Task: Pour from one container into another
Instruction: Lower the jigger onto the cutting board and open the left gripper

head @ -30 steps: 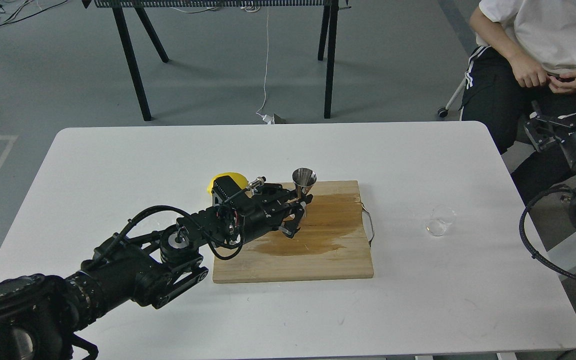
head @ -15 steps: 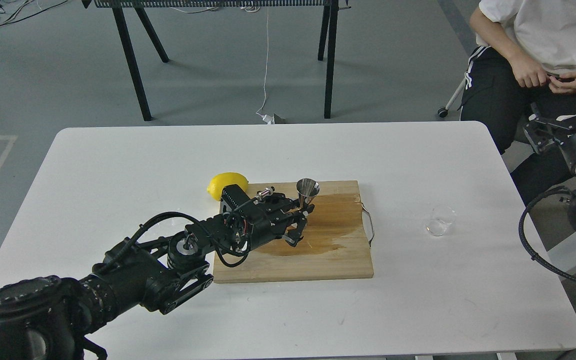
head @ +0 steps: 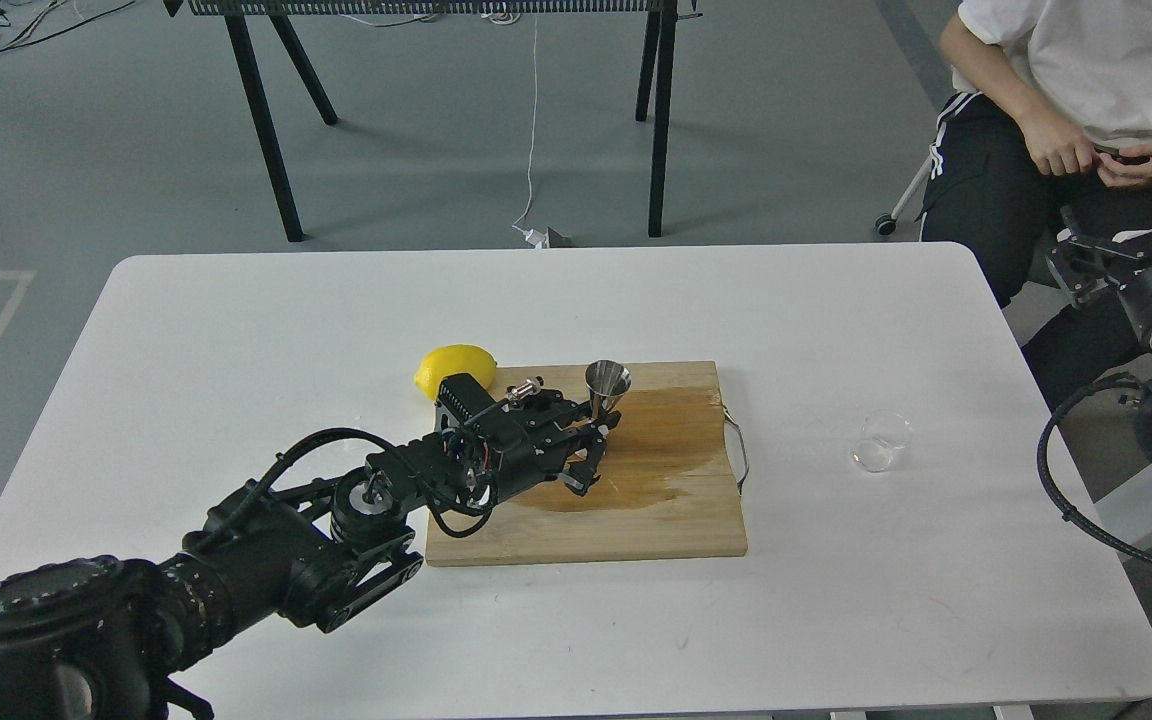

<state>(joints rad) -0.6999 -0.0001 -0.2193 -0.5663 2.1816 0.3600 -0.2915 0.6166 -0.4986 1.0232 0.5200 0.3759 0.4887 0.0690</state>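
Note:
The steel jigger [head: 607, 383] stands upright over the back edge of the wooden cutting board [head: 656, 520]. Its lower cone is hidden inside my left gripper [head: 596, 447], which reaches in from the left and looks shut on it. The tiny clear cup [head: 881, 443] rests alone on the white table, right of the board, with no gripper near it. My right gripper [head: 1131, 228] hovers off the table's right edge, well away from the cup, fingers spread open and holding nothing.
A lemon [head: 455, 366] lies just behind my left wrist, by the board's back left corner. A dark wet stain covers the board's middle. The board's metal handle [head: 739, 450] sticks out toward the cup. A seated person [head: 1066, 110] is at the back right.
My left gripper with the jigger sank toward the board, drifted right, then came back slightly left. The lemon, half hidden a second ago, now shows. Cup and right arm are unmoved.

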